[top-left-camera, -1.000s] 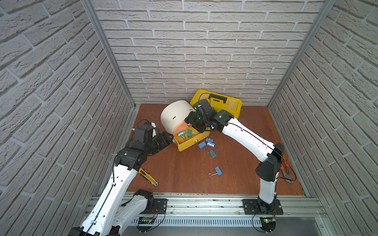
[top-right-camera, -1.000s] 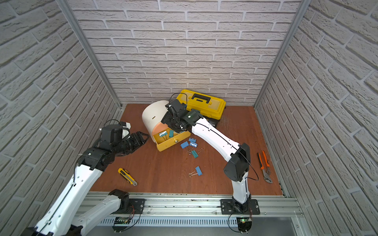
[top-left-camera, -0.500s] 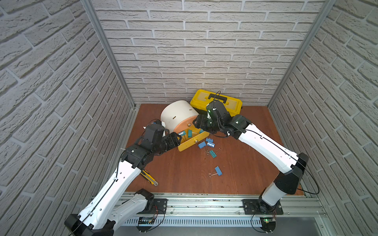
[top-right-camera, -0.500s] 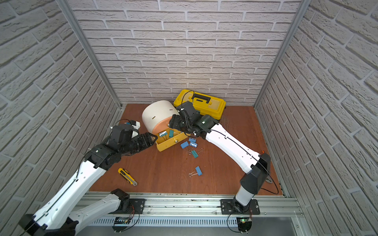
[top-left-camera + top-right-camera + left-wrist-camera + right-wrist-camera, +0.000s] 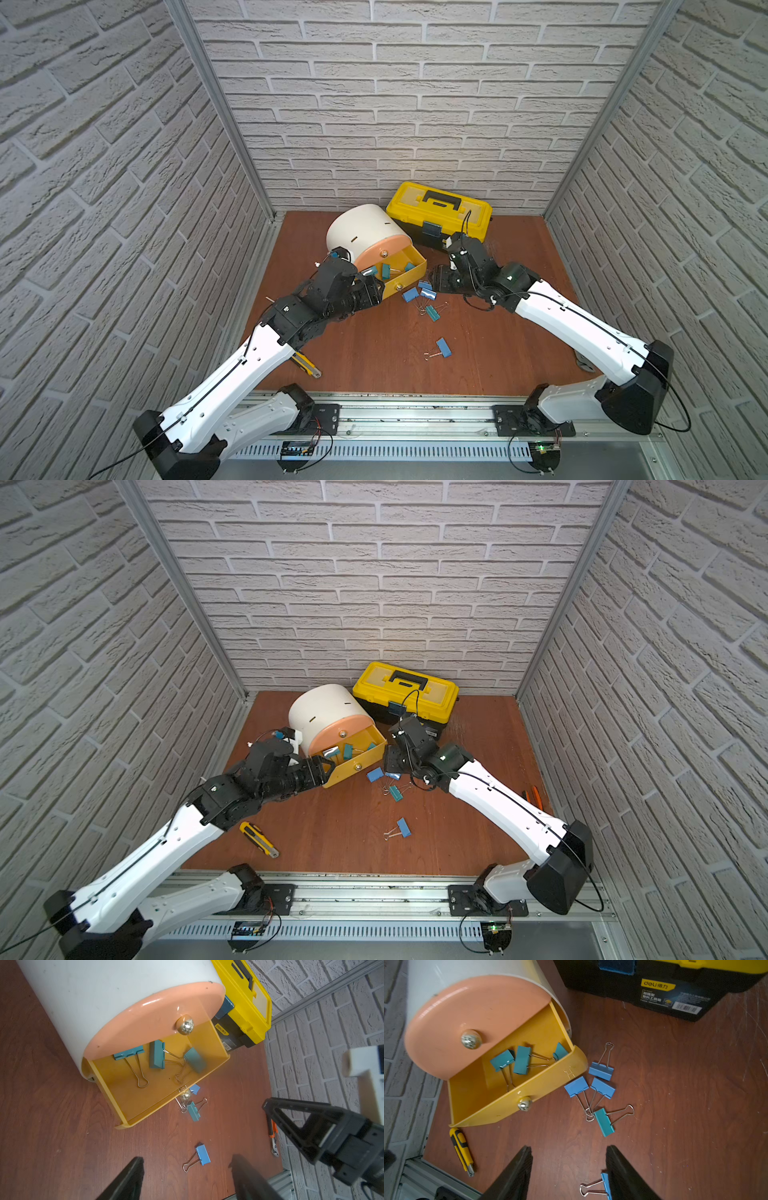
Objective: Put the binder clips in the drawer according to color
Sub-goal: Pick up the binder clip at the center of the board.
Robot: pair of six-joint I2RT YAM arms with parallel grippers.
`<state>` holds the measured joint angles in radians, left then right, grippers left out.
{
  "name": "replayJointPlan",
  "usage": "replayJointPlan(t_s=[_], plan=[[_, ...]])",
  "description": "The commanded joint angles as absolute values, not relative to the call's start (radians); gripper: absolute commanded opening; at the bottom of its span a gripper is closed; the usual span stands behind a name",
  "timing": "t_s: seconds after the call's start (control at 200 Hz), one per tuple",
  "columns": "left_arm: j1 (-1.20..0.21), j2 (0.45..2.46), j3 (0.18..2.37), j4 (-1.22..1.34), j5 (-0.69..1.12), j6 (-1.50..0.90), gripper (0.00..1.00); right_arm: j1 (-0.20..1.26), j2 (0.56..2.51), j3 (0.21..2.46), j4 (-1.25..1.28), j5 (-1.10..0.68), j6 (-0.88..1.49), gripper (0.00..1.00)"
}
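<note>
Left jaws: parted, empty. A lone blue clip point(image 5: 203, 1155) lay on the surface just ahead of them.
Right jaws: parted, empty. Three blue clips point(image 5: 602, 1087) and one teal clip point(image 5: 604, 1122) lay ahead. The open yellow drawer point(image 5: 488, 1111), farther ahead and to one side, held three teal clips point(image 5: 522, 1062).

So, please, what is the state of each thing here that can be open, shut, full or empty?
Peach drawer: shut.
Yellow drawer: pulled open, three teal clips inside.
Toolbox: lid closed.
Left gripper: open, empty.
Right gripper: open, empty.
Loose clips: four blue and one teal, lying on the table.
Utility knife: blade cannot be told.
</note>
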<state>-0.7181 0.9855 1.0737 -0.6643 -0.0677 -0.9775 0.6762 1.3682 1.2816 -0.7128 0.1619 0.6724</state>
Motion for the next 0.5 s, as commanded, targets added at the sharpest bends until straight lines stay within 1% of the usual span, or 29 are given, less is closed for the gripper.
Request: replayJointPlan(t_s=[0.0, 0.26, 0.495], plan=[[-0.74, 0.986, 1.053, -0.611, -0.124, -0.995, 0.71, 0.669, 1.343, 1.212, -0.674, 0.179, 0.62, 0.56], [-0.776, 0.988, 1.024, -0.601, -0.145, -1.015, 0.71, 0.649, 1.399, 1.077, -0.619, 0.104, 0.586, 0.49], [-0.781, 0.981, 1.007, -0.608, -0.149, -1.031, 0.71, 0.641, 1.487, 1.041, -0.587, 0.101, 0.669, 0.48]])
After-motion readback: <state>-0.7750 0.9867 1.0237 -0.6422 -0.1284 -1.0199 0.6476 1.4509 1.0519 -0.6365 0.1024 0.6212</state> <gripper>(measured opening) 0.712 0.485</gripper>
